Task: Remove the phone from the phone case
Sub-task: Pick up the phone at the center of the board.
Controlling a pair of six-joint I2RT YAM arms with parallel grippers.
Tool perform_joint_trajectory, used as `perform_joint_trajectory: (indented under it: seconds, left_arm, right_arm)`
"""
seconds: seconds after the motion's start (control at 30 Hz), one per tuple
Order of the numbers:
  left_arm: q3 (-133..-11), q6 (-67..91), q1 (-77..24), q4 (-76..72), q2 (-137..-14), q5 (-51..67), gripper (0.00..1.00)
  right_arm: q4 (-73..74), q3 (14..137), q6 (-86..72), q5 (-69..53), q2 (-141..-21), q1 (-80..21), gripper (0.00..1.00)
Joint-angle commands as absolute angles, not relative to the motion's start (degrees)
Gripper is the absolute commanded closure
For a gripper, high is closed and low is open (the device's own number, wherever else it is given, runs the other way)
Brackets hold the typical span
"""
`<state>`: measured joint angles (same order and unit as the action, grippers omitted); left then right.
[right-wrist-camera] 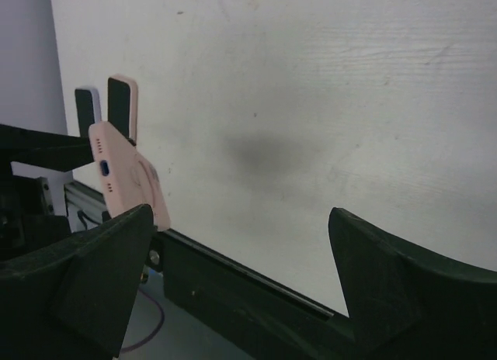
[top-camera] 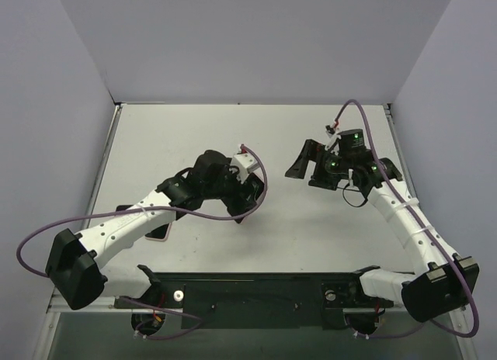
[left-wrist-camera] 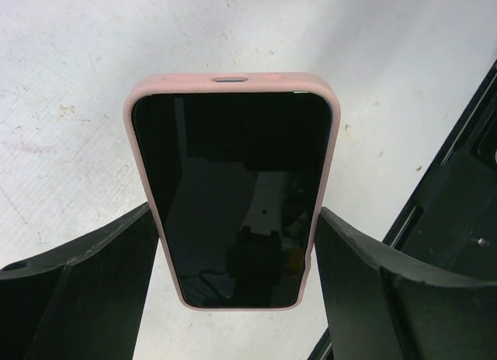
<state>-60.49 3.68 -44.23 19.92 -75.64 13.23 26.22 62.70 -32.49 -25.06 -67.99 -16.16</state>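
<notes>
A phone [left-wrist-camera: 233, 189] with a dark screen sits inside a pink case [left-wrist-camera: 225, 82]. My left gripper [left-wrist-camera: 237, 259] is shut on the case's two long sides and holds it above the white table, screen toward the wrist camera. In the top view the left gripper [top-camera: 247, 199] is at the table's middle and the phone is mostly hidden under it. The right wrist view shows the pink back of the case [right-wrist-camera: 128, 185] at the left. My right gripper [top-camera: 307, 162] is open and empty, apart from the phone at the left; it also shows in its own wrist view [right-wrist-camera: 241, 282].
A black rail [top-camera: 256, 290] runs along the table's near edge. Two more phones lie on the table by the left arm, one pink-edged [right-wrist-camera: 123, 104] and one lavender-edged [right-wrist-camera: 87, 108]; one shows under the arm [top-camera: 159, 232]. Grey walls enclose the table.
</notes>
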Motion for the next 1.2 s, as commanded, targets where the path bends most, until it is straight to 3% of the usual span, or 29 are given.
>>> perform_joint_trajectory:
  seconds: [0.0, 0.33, 0.53, 0.6, 0.63, 0.67, 0.73, 0.8, 0.83, 0.87, 0.9, 0.93, 0.97, 1.0, 1.17]
  left_arm:
    - [-58.45, -4.39, -47.19, 15.29, -70.76, 13.89, 1.0]
    - [-57.66, -9.05, -51.85, 19.34, -67.07, 8.09, 1.0]
    - [-56.34, -9.58, -53.52, 18.37, -65.3, 7.22, 1.0]
    - [-56.77, -9.58, -54.57, 18.72, -66.0, 5.11, 1.0]
    - [-56.95, -9.32, -55.02, 18.98, -66.27, 4.14, 1.0]
    - [-57.13, -8.97, -55.63, 18.98, -66.36, 2.13, 1.0]
    - [-56.69, -7.66, -56.16, 17.94, -66.01, -1.38, 1.0]
    - [-56.51, -5.55, -56.08, 16.35, -65.22, -3.85, 0.98]
    - [-56.69, -4.75, -56.07, 15.91, -64.61, -4.39, 0.92]
    - [-56.52, -3.62, -55.99, 15.39, -64.34, -5.35, 0.74]
    - [-56.43, -2.99, -55.99, 14.51, -63.29, -5.88, 0.66]
    - [-55.99, -1.86, -55.9, 13.37, -62.76, -6.85, 0.39]
    - [-55.2, -1.32, -55.72, 12.66, -61.19, -7.29, 0.24]
    - [-54.85, -0.36, -55.55, 11.18, -59.26, -8.34, 0.18]
    - [-50.72, 6.84, -50.47, 4.93, -52.22, -8.44, 0.16]
  right_arm:
    - [23.38, 66.88, -34.19, -33.13, -70.74, -21.52, 0.13]
    - [26.01, 71.54, -34.81, -34.63, -78.48, -31.64, 0.21]
    - [23.21, 70.14, -36.91, -35.94, -80.94, -36.3, 0.37]
    - [19.97, 69.35, -38.48, -38.14, -81.65, -37.26, 0.45]
    - [18.12, 69.08, -38.76, -39.28, -81.74, -37.44, 0.57]
    - [17.24, 68.91, -39.19, -39.29, -81.56, -37.44, 0.61]
    - [16.61, 69.17, -39.46, -38.5, -81.12, -37.27, 0.9]
    - [16.26, 69.26, -40.07, -38.32, -81.3, -37.09, 1.0]
    - [15.22, 68.56, -40.69, -38.06, -81.12, -37.18, 1.0]
    - [12.07, 67.86, -42.61, -37.71, -80.78, -37.35, 1.0]
    - [10.39, 65.85, -43.67, -37.36, -80.16, -37.35, 1.0]
    - [6.37, 64.53, -46.03, -35.96, -79.37, -37.35, 1.0]
    - [4.41, 62.34, -47.01, -34.73, -77.63, -37.27, 1.0]
    - [0.74, 61.44, -49.2, -32.28, -76.65, -36.83, 1.0]
    - [-17.91, 52.31, -59.22, -27.25, -68.83, -33.93, 1.0]
